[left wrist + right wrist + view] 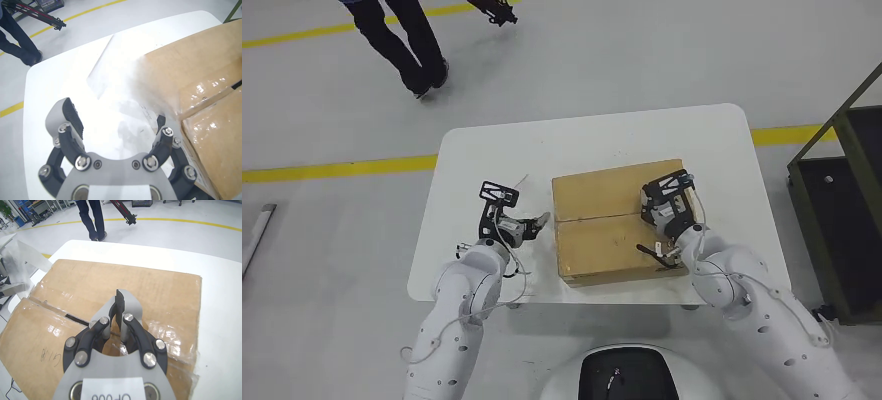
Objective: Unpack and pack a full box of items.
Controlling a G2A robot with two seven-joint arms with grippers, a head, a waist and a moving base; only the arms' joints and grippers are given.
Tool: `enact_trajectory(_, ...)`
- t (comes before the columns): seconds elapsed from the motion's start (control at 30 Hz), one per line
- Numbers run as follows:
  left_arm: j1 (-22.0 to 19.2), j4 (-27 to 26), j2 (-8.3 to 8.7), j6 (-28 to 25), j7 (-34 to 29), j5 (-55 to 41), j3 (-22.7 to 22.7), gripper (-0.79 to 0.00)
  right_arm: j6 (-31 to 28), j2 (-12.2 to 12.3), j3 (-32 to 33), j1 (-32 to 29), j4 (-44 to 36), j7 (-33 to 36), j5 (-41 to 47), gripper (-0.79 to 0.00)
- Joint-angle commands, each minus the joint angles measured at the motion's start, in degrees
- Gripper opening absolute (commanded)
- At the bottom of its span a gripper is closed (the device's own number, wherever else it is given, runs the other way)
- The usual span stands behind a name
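Cardboard box, flaps down and taped, mid-table; right gripper over its seam, fingers pressed together; right wrist view adds a dark slit in that seam; left gripper beside the box's end, fingers spread; left wrist view adds a pale translucent sheet ahead of them.

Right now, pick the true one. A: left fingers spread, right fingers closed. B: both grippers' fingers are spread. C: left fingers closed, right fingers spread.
A: the left gripper has its fingers wide apart beside the box, while the right gripper has them pressed together over the box top.
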Motion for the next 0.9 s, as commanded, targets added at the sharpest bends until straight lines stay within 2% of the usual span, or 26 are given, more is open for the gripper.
enact_trajectory(0.0, 0.1, -0.9, 0.08, -0.7, -0.1, 0.4, -0.2, 0.000, -0.1, -0.1, 0.0, 0.1, 0.1, 0.0, 0.0, -0.785)
enact_trajectory(0.4, -4.1, -3.0, -0.42, -3.1, -0.7, 0.8, 2.8, 0.000, 0.2, -0.2, 1.3, -0.8, -1.0, 0.1, 0.5, -0.785)
enact_trajectory(0.87, -11.5, -3.6, -1.89, -3.0, -2.7, 7.8, 11.3, 0.000, 0.5, -0.1, 4.2, -3.2, -3.8, 0.3, 0.8, -0.785)
